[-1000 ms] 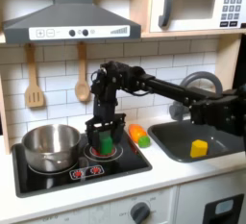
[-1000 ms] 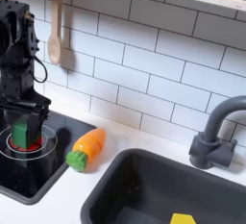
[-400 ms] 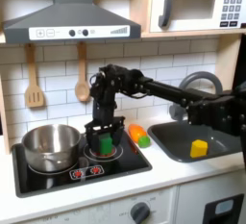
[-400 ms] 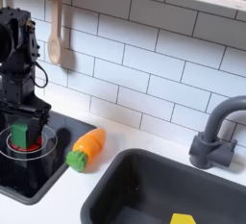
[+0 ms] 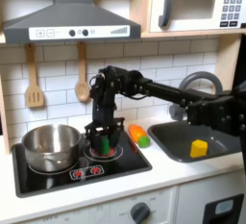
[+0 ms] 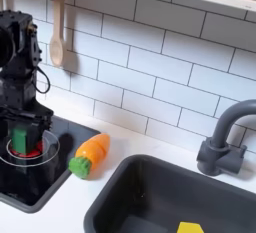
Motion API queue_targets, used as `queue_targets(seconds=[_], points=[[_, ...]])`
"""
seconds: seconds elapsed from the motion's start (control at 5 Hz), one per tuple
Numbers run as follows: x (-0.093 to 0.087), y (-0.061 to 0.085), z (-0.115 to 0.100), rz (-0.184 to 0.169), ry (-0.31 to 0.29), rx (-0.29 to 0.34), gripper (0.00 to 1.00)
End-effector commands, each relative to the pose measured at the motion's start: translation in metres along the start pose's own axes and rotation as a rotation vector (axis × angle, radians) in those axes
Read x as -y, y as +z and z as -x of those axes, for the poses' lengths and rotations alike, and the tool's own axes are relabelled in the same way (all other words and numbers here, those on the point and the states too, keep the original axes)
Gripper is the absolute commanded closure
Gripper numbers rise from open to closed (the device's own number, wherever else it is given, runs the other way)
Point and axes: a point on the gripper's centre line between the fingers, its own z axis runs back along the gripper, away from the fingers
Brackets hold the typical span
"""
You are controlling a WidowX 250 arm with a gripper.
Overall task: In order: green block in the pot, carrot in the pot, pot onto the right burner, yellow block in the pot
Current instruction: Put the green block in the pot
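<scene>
Sitting on the right burner (image 5: 104, 147), the green block (image 5: 103, 143) is where it was a second ago, and your gripper (image 5: 103, 140) was already down around it: over the last second the fingers have closed further as they flank the block on both sides. In the second exterior view the green block (image 6: 19, 139) shows between the dark fingers of the gripper (image 6: 22, 138), low over the burner's red rings. You look closed on it or very nearly so, though actual contact is hard to confirm. That means the first step is at the grasp, not yet the lift. The pot (image 5: 52, 144) waits on the left burner, just left of you. The carrot (image 5: 138, 134) lies right of the cooktop, and the yellow block (image 5: 198, 148) rests in the sink (image 5: 173, 143).
</scene>
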Motion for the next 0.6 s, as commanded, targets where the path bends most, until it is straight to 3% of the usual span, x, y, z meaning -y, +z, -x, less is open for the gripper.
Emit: queue_targets(seconds=[0.0, 0.4], points=[[0.000, -0.002, 0.003, 0.005, 0.006, 0.002, 1.00], [0.004, 0.010, 0.003, 0.022, 0.008, 0.040, 1.00]])
